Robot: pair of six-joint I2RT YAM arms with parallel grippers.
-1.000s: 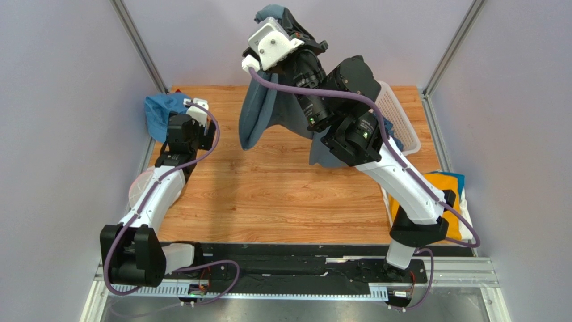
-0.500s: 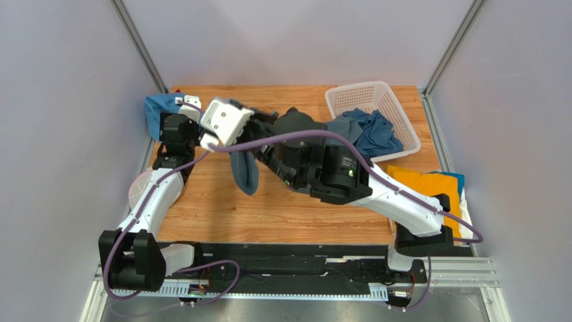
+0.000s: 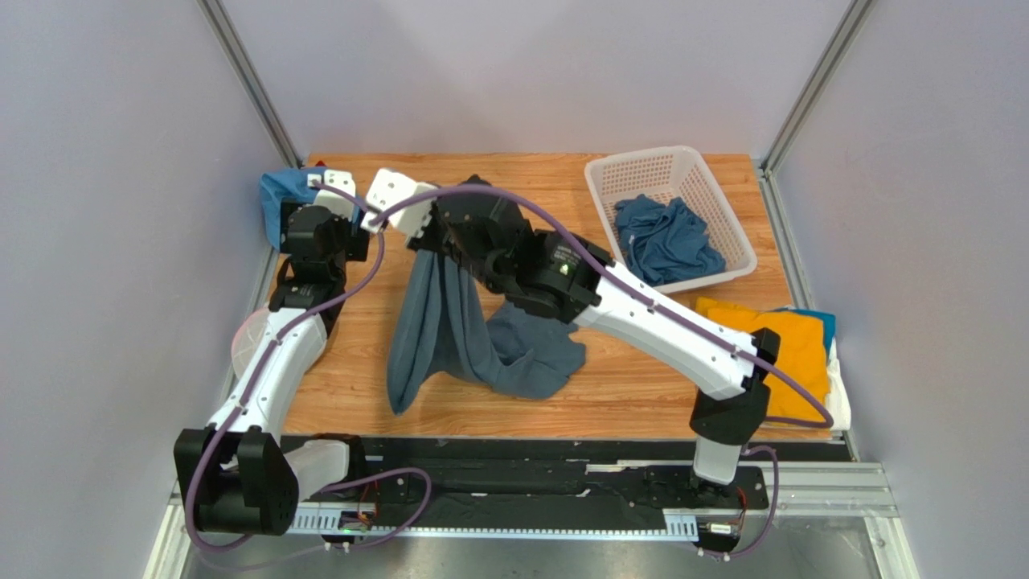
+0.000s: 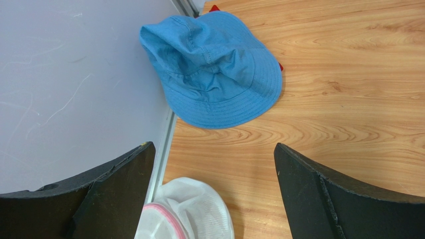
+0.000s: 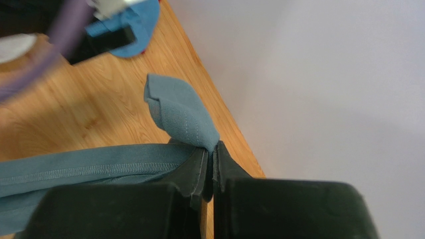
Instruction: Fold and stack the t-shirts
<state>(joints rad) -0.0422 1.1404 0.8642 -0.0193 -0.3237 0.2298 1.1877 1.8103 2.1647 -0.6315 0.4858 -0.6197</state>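
Observation:
My right gripper (image 3: 425, 235) is shut on a hem of a dark slate-blue t-shirt (image 3: 465, 332); the shirt hangs from it and trails onto the table's middle. In the right wrist view the pinched cloth (image 5: 182, 114) sticks out above the closed gripper (image 5: 213, 152). More slate-blue t-shirts (image 3: 664, 238) lie in the white basket (image 3: 713, 193). A mustard-yellow t-shirt (image 3: 785, 356) tops a pile at the right edge, over bright blue and white cloth. My left gripper (image 3: 317, 203) is open and empty at the far left; in its wrist view a bright blue hat shows beyond the fingers.
A bright blue floppy hat (image 4: 214, 69) lies in the far left corner, also in the top view (image 3: 280, 196). A round white mesh pouch with pink edging (image 4: 187, 214) lies at the left table edge. Grey walls close in on three sides.
My right arm swung from high at the back down and to the left, carrying the slate-blue t-shirt out of the basket area; the shirt now drapes onto the table. The left arm barely moved.

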